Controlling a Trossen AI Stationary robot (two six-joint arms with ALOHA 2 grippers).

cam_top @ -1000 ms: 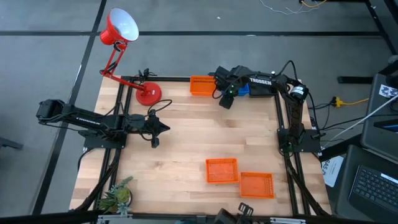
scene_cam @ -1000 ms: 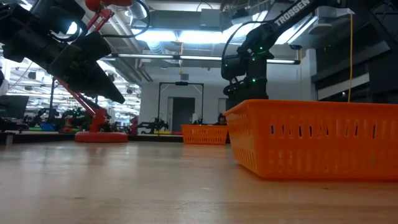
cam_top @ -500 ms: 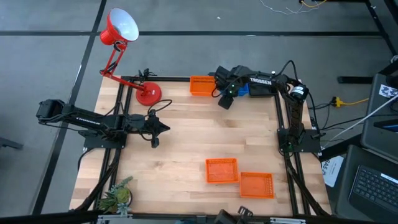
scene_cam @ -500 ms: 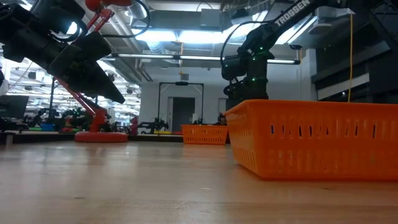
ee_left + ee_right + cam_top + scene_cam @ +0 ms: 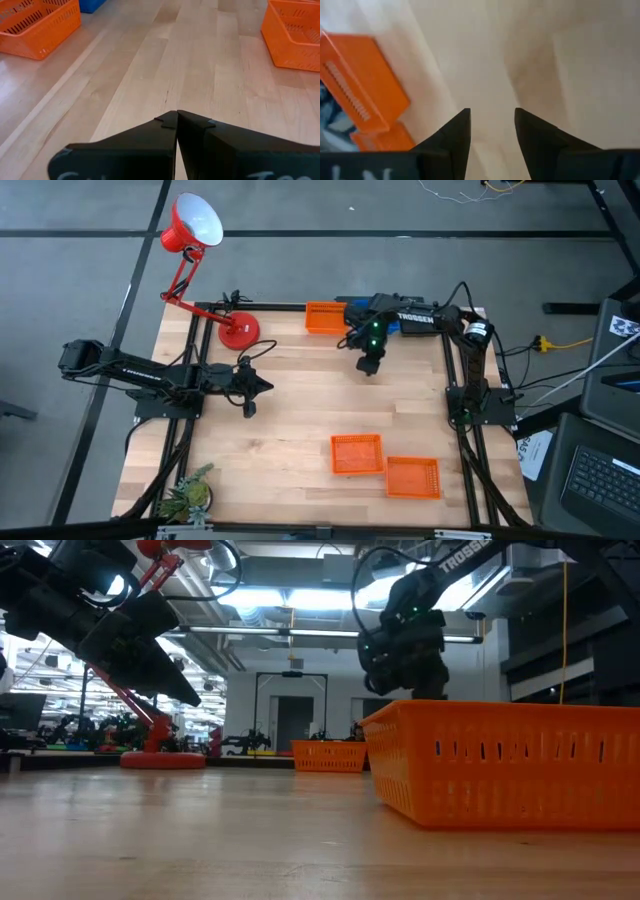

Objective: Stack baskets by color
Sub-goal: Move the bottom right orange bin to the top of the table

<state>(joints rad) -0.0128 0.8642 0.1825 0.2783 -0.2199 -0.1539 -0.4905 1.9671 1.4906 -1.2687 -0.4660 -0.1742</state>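
One orange basket (image 5: 322, 317) stands on its base at the table's far edge, and a blue basket (image 5: 90, 4) stands right beside it, mostly hidden by my right arm in the high view. Two more orange baskets (image 5: 357, 454) (image 5: 412, 477) sit side by side near the front edge. My right gripper (image 5: 368, 366) hangs open above bare wood, just nearer than the far baskets, pointing steeply down with nothing between its fingers (image 5: 492, 125). My left gripper (image 5: 266, 387) is shut and empty above the table's left middle.
A red desk lamp (image 5: 238, 330) stands at the far left corner, its head reaching beyond the table. A small green plant (image 5: 190, 492) sits at the near left corner. Bare wood (image 5: 300, 410) stretches across the table's middle between the far and near baskets.
My right gripper has swung away from the far baskets toward the table's middle and near edge, tipping steeply downward as it went. It has stayed open. The baskets have not moved.
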